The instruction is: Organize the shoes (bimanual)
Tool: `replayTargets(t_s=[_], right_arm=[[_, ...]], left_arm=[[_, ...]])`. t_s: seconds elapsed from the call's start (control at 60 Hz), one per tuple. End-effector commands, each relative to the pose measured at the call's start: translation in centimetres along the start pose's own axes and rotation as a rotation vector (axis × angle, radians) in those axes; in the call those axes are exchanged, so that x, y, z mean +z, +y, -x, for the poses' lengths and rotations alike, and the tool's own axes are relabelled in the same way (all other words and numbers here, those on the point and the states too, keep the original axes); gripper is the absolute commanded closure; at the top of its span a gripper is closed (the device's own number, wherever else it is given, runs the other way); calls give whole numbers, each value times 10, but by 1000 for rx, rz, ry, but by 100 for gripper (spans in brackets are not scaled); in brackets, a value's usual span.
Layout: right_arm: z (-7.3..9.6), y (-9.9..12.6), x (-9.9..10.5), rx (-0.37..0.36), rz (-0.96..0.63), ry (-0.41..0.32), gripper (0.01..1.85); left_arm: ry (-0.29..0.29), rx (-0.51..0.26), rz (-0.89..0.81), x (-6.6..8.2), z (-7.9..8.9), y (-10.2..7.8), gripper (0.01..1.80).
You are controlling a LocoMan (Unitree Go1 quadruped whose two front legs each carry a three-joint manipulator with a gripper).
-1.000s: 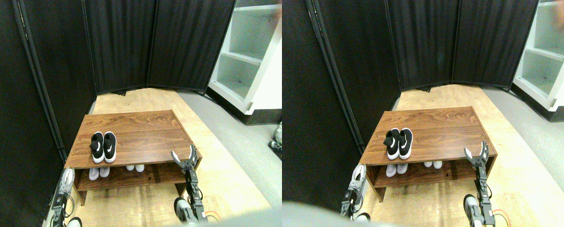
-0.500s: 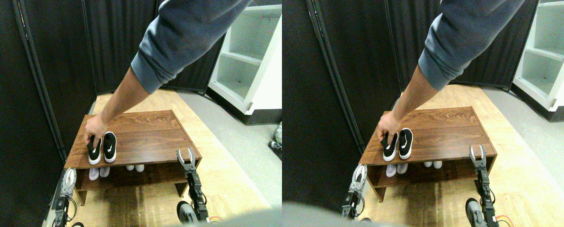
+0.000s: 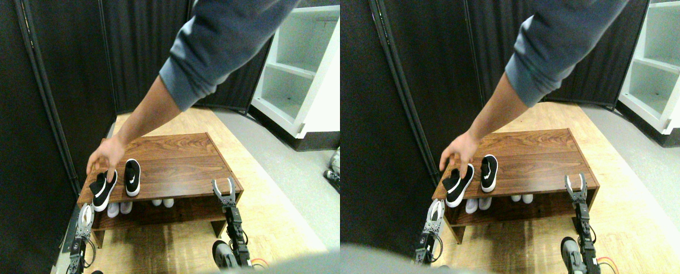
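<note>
Walnut-brown wooden two-tier shoe rack [image 3: 174, 162] fills the centre. A person's grey-sleeved arm [image 3: 220, 43] sweeps in from one o'clock, hand [image 3: 105, 155] over the rack's left end, on the angled black sneaker with white sole [image 3: 102, 191] at the top's front-left corner. Its partner, the straight black sneaker [image 3: 132, 177], sits just beside at three o'clock. Underneath, on the lower shelf, pale pinkish-white sneaker toes [image 3: 119, 209] peek out. Right gripper [image 3: 224, 185] hovers at the rack's front-right corner, jaws spread. Left gripper [image 3: 85, 214] waits at seven o'clock; its jaws, cannot tell.

We see the person's hand [image 3: 105, 157] has dragged the left black shoe [image 3: 102, 191] askew toward the bench's [image 3: 174, 165] front-left corner.
</note>
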Motion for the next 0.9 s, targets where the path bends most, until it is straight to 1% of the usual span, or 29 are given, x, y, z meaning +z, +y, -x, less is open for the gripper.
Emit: replayTargets(t_s=[0.017,0.083,0.15,0.167,0.183,0.2,0.233,0.25,0.267,0.283,0.3,0.317,0.333,0.35,0.417,0.433,0.467,0.5,0.517,0.533,0.617,0.683,0.7,0.717,0.783,0.883,0.9], right_arm=[[-3,4,-1,32,-2,-2,149],[-5,3,-2,40,0,-2,149],[-5,5,-3,39,7,-8,149],[-6,4,-4,35,7,-9,149],[-6,4,-4,34,7,-10,149],[-6,4,-4,34,7,-10,148],[-6,4,-4,33,6,-11,147],[-7,4,-4,34,4,-11,147],[-7,5,-4,36,5,-11,146],[-7,5,-5,40,9,-10,146],[-7,5,-5,40,7,-10,146],[-7,5,-5,40,7,-10,146],[-7,5,-5,39,11,-9,145],[-7,5,-5,39,11,-9,145],[-8,5,-6,40,33,-11,143],[-8,5,-6,36,27,-10,143],[-8,5,-5,35,25,-10,143],[-8,6,-5,35,25,-16,143],[-8,6,-5,35,25,-16,143],[-8,6,-5,35,28,-17,143],[-8,5,-4,36,35,-18,144],[-8,5,-4,38,37,-16,144],[-8,5,-4,38,36,-16,144],[-8,5,-4,38,36,-16,144],[-8,4,-3,36,48,-18,146],[-9,4,-2,40,47,-15,146],[-9,4,-2,40,47,-15,146]], left_arm=[[-11,-62,2,2,-1,-11,180],[-11,-70,17,0,1,-11,180],[0,-30,70,-6,2,-9,180],[-3,-19,70,-8,2,-8,160],[-6,-11,71,-9,3,-8,149],[-6,-11,71,-9,3,-8,149],[-11,30,97,-15,3,-7,114],[-9,38,115,-18,3,-7,99],[-9,45,125,-20,3,-6,93],[-9,61,142,-22,3,-6,83],[-8,69,148,-23,2,-5,78],[-8,69,148,-23,2,-5,78],[-6,89,159,-27,0,-4,67],[-6,89,159,-27,0,-4,67],[26,106,178,-31,-6,-3,53],[25,113,175,-31,-7,-3,46],[25,116,173,-32,-8,-3,43],[49,123,177,-34,-12,-2,32],[49,123,177,-34,-12,-2,32],[57,129,173,-35,-14,-1,23],[59,148,156,-37,-20,2,15],[71,156,168,-39,-25,4,16],[93,159,171,-40,-28,6,20],[93,159,171,-40,-28,6,20],[128,158,183,-40,-37,10,18],[113,162,200,-41,-50,13,20],[113,162,200,-41,-50,13,20]])
